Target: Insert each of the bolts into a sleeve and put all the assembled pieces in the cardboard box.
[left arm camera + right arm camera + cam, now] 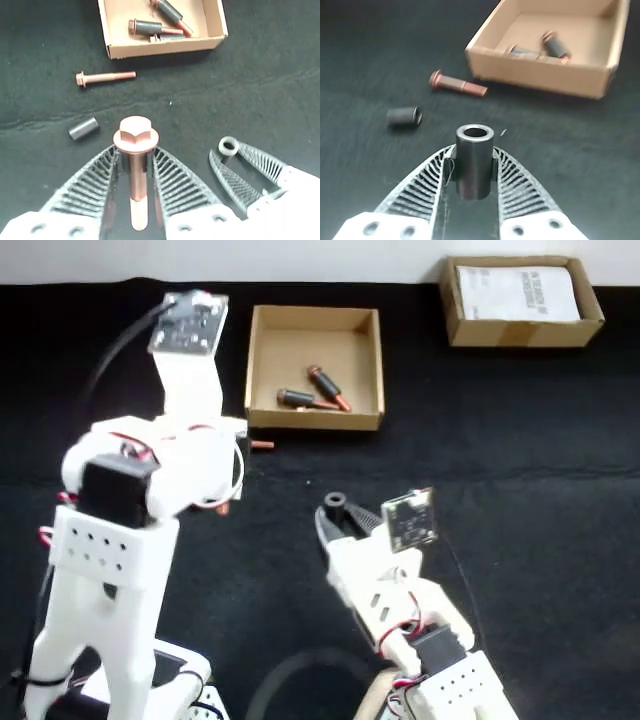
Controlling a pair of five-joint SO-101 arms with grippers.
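left gripper (135,151): closed on a bolt (136,180). the shank is clamped between both fingers. the flanged hex head sits just past the fingertips and points away from the wrist.

right gripper (474,150): closed on a sleeve (474,165). the sleeve sits between the fingers near their tips, with its open bore facing away from the wrist. in the high view you find this gripper near the middle of the table (520,490), in front of the box (315,420) and well short of it.

relation: the two grippers are apart. the bolt and the sleeve do not touch.

loose parts: a loose bolt (105,77) lies flat on the table, just outside the box's front wall and roughly parallel to it. a loose sleeve (83,128) lies on its side nearer the arms, apart from the loose bolt.

box contents: the box is open at the top and holds assembled pieces (310,398), each a bolt seated in a sleeve. you can count three in the left wrist view.

other: a second box (520,332) with a printed sheet inside stands at the far right of the table, well apart from the parts.
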